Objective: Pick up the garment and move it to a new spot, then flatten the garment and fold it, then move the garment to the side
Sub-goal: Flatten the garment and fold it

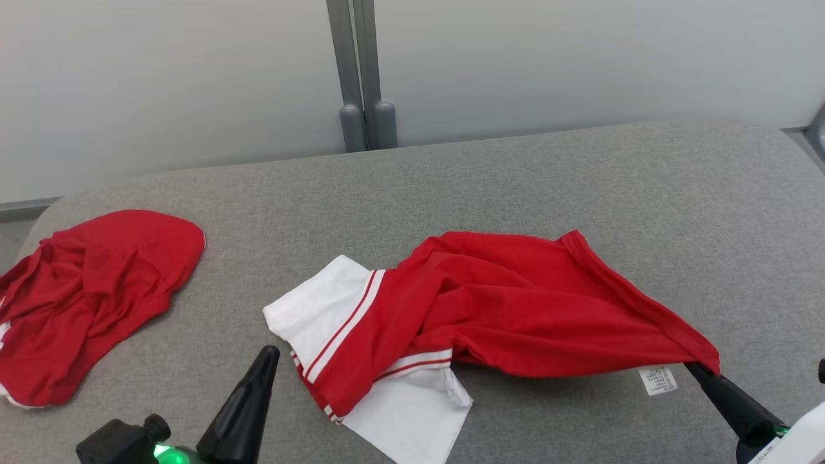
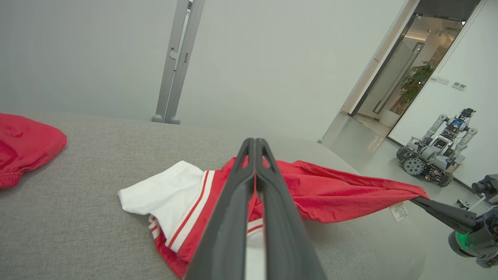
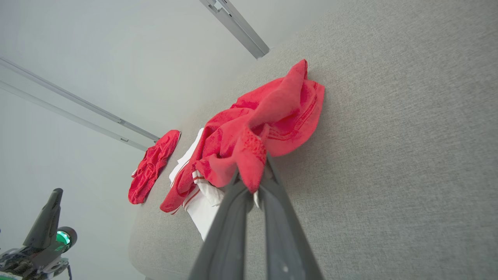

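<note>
The garment (image 1: 515,303), red with white sleeves and red-white stripes, lies crumpled across the middle of the grey table (image 1: 580,180). My right gripper (image 1: 693,367) is shut on the garment's right red corner, which is drawn out and raised slightly; a white label (image 1: 657,380) hangs by the grip. The right wrist view has that red cloth (image 3: 264,120) bunched over the closed fingertips (image 3: 253,182). My left gripper (image 1: 269,351) is shut with nothing in it, just left of the white sleeve. In the left wrist view its joined fingers (image 2: 255,142) point over the garment (image 2: 330,190).
A second red garment (image 1: 90,296) lies heaped at the table's left edge. A grey post (image 1: 361,77) stands against the wall behind the table. Another robot (image 2: 435,155) is parked on the floor by a doorway to the right.
</note>
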